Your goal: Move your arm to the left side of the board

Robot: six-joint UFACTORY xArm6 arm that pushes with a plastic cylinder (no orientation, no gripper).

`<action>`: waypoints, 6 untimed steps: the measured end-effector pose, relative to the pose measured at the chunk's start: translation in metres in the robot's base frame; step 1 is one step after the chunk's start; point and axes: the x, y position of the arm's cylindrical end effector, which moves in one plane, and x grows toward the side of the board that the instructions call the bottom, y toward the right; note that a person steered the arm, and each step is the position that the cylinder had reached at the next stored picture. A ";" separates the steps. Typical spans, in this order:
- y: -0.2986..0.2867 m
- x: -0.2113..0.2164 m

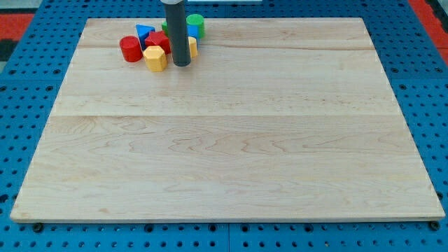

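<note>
My tip (181, 64) rests on the wooden board (231, 140) near the view's top, left of centre. It stands just right of a yellow hexagonal block (155, 59) and in front of a cluster of blocks. The cluster holds a red cylinder (130, 49), a blue triangular block (144, 32), a red block (158, 40), a green cylinder (195, 24) and a yellow block (192, 47) partly hidden behind the rod. A blue block (193, 32) shows just behind the rod too.
The board lies on a blue perforated table (21, 140). Red matting (17, 21) shows at the view's top corners.
</note>
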 end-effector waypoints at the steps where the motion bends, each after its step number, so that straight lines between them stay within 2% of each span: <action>1: 0.012 0.025; 2: -0.018 0.062; 3: -0.094 0.068; 4: -0.186 0.054; 5: -0.209 -0.017; 6: -0.146 -0.097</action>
